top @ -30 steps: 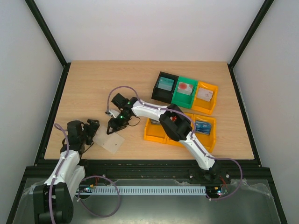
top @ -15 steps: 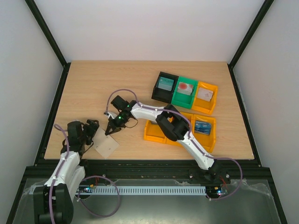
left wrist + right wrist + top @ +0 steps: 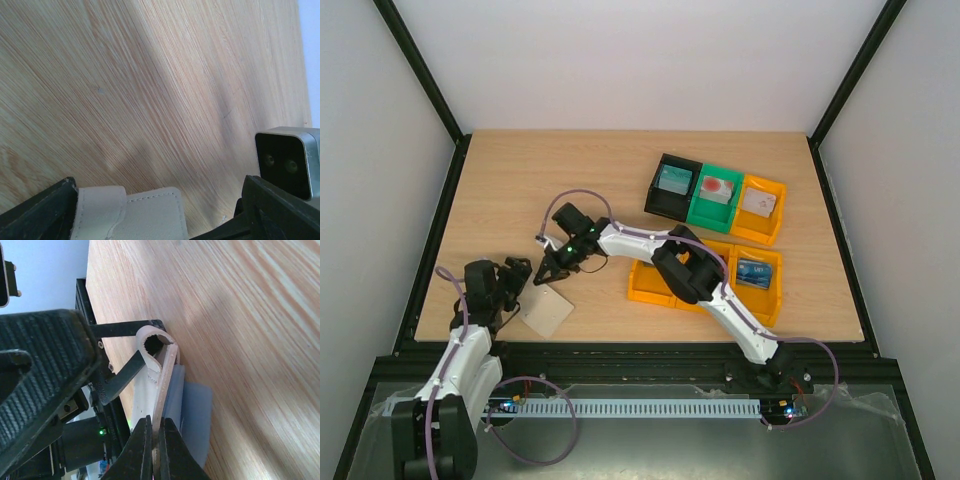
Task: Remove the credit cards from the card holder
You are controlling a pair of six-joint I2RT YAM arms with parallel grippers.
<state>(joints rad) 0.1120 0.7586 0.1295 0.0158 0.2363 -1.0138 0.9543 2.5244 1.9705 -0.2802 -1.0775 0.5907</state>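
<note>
At the near left of the wooden table (image 3: 520, 180), the card holder (image 3: 547, 311) lies flat with its pale beige outside up, just in front of the 2 grippers.

The right gripper (image 3: 542, 279) reaches over from the right arm. Its fingers are pressed together on a thin beige edge of the holder. In the right wrist view the fingertips (image 3: 142, 450) pinch that flap, which curls into a small loop farther out. The blue-grey inside shows beside it.

The left gripper (image 3: 518, 274) stands wide open. In its wrist view the holder's stitched beige corner lies between the 2 fingers, close against 1 of them, and nothing is clamped.

Toward the far right stands a row of 3 bins, side by side and touching:
- The black bin (image 3: 653, 195) holds a pale teal item.
- The green bin (image 3: 725, 170) holds something red and white.
- The far yellow bin (image 3: 767, 183) holds a grey-white item.

What these 3 items are is too small to tell.

Nearer the arms, a second row of near yellow bins (image 3: 645, 292) lies partly under the right arm, which hides the middle of that row. In its right-hand compartment lies a blue card (image 3: 752, 272), flat on the bottom. The left-hand compartment holds a grey item, mostly hidden by the arm. Both rows are well apart from the card holder.
</note>
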